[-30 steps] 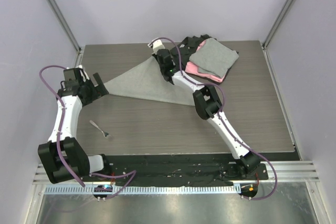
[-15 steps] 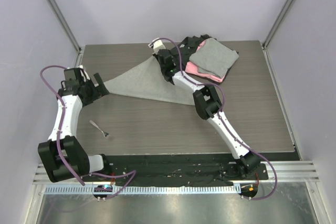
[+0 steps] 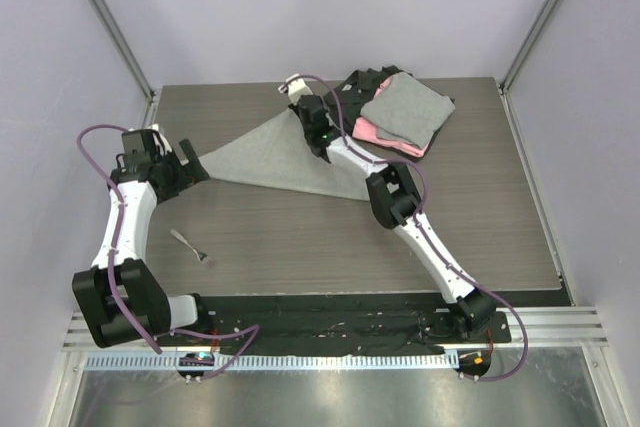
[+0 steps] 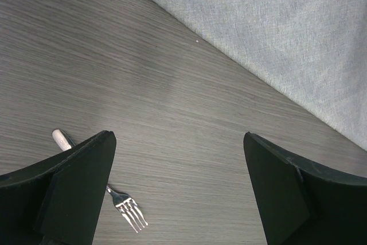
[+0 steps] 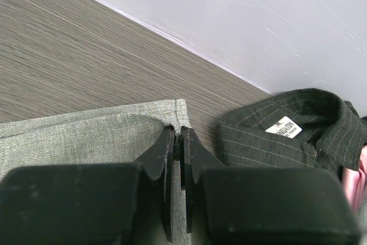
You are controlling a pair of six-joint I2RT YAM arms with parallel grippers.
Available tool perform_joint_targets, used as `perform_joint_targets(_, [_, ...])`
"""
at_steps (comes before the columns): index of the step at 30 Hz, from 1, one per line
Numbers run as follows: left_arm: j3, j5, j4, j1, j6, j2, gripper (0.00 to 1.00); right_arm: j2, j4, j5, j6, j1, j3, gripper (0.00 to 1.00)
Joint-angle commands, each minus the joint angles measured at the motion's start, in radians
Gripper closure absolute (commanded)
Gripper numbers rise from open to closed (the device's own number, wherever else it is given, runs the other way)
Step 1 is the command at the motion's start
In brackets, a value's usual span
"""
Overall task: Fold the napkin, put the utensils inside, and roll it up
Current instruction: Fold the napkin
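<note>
Right claw [image 5: 177,137] is pinched shut on the napkin [image 3: 262,159] at its far corner. Over the last second it has only crept slightly to the left, so we judge the fold barely begun. Left claw [image 4: 178,142] hangs wide open and empty, with the napkin's edge just ahead of it and the fork [image 4: 127,209] behind, on the base side.

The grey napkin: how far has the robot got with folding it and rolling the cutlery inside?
Early days. The napkin lies as a triangle, so a diagonal fold seems made or underway. In hand: the right tool is shut on its far corner; the left tool hangs open. To do: the fork lies apart on the table, not yet on the cloth, and nothing is rolled.
</note>
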Motion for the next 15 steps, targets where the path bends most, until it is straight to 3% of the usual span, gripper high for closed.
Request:
perform_joint_targets(1, [0.008, 0.022, 0.036, 0.0, -0.005, -0.016, 0.0, -0.03, 0.075, 0.026, -0.025, 0.015, 0.006, 0.99])
perform_joint_targets(15, [0.007, 0.033, 0.039, 0.0, -0.008, -0.026, 0.0, -0.05, 0.086, 0.049, -0.07, 0.034, -0.022, 0.99])
